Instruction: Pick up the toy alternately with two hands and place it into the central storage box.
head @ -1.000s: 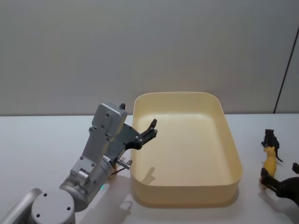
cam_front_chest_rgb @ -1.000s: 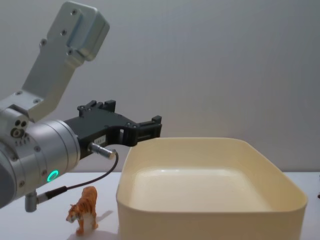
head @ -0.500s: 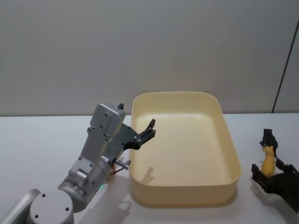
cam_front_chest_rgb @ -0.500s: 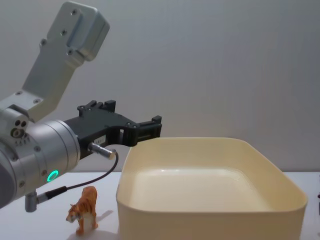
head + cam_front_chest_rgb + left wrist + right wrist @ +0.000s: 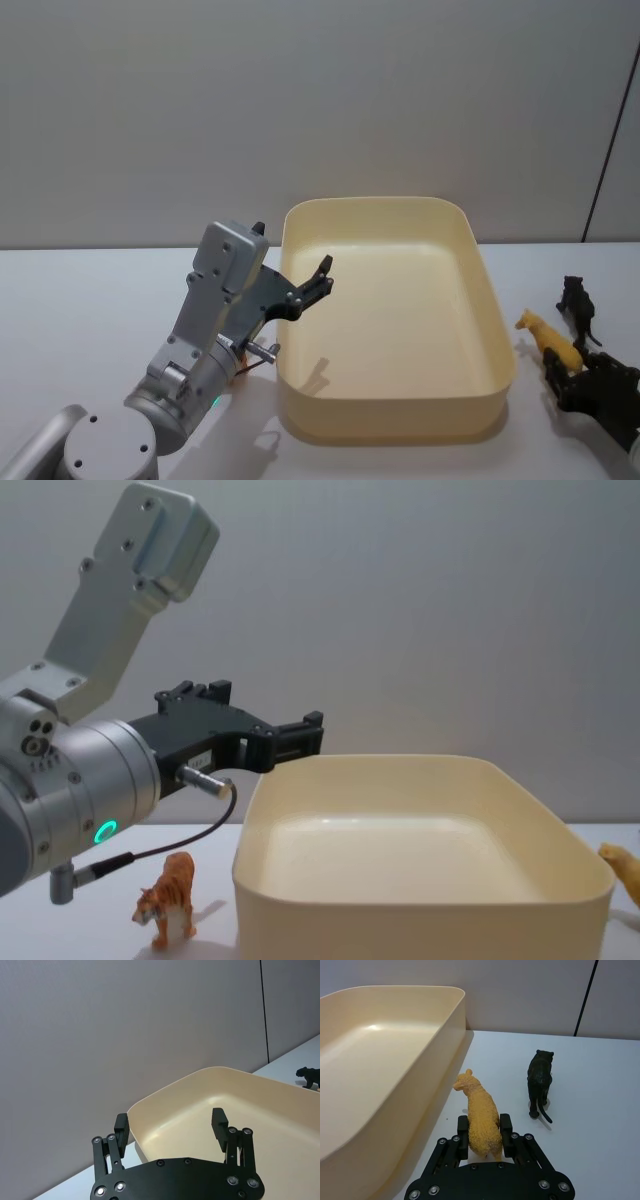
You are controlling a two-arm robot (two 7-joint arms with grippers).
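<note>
Fingers [image 5: 463, 1136] of the right gripper [image 5: 484, 1135] are squeezing the yellow toy [image 5: 480, 1107] at three o'clock of the storage box [image 5: 390, 418], probably about to lift it; left gripper [image 5: 170, 1121] is hanging open at nine o'clock, waiting.

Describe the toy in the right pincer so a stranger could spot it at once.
Find the big cream tub; just right of it are two small animal figures. The one clamped in the right pincer is the yellow animal, nearer the tub, unlike the black panther beside it.
</note>
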